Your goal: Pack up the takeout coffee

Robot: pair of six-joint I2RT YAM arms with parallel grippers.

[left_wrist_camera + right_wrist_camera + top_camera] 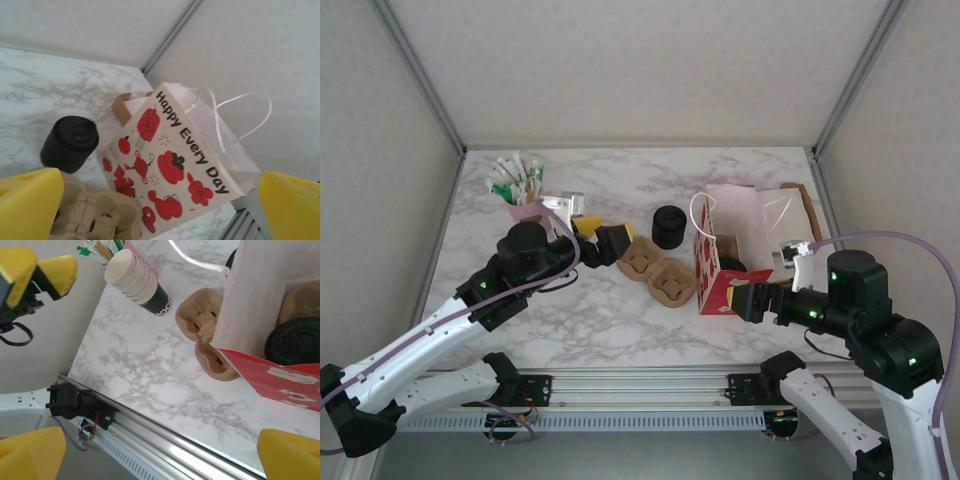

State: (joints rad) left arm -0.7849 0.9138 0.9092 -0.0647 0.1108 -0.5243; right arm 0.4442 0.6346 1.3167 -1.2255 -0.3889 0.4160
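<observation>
The takeout coffee sits inside the open paper bag (708, 262); only its round black lid (294, 341) shows, seen from above (731, 266). The cream bag (172, 160) has red prints and white handles. My right gripper (750, 300) hangs open just in front of the bag's mouth, yellow fingertips (35, 452) spread wide with nothing between them. My left gripper (605, 240) is open too, over the brown cup carriers (656, 272), left of the bag, and holds nothing.
A squat black cylinder of lids (668, 226) stands behind the carriers (92, 215). A stack of lidless cream cups (139, 283) and a pink holder of sachets (520, 185) are at the back left. A brown box (802, 205) lies behind the bag.
</observation>
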